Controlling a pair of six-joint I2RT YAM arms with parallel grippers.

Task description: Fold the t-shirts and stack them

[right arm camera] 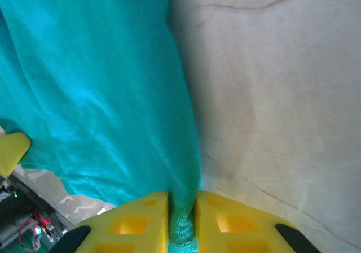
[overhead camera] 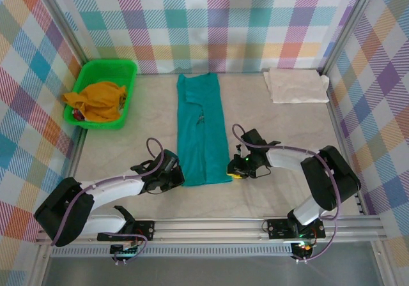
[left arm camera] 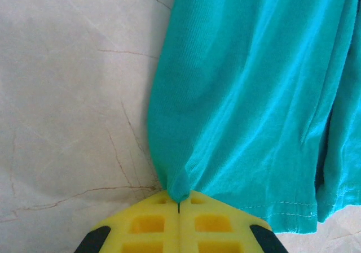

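At the near end of the teal tee (overhead camera: 201,129), the left tool (left arm camera: 179,203) is clenched on the tee's left corner, its yellow pads (left arm camera: 152,225) pressed together with a pinch of fabric between them. Opposite it, the right tool (right arm camera: 181,205) is closing on the same tee at its right edge (a fold of teal fabric sits between the still-parted pads). Both tools sit low on the marbled surface (overhead camera: 281,126), one on each side of the tee. The teal tee lies flat in the middle as a long narrow strip running away from the arms. A cream tee (overhead camera: 296,85) lies folded in the far right corner, well apart. A green basket (overhead camera: 108,63) at the far left holds a mustard cloth (overhead camera: 97,101).
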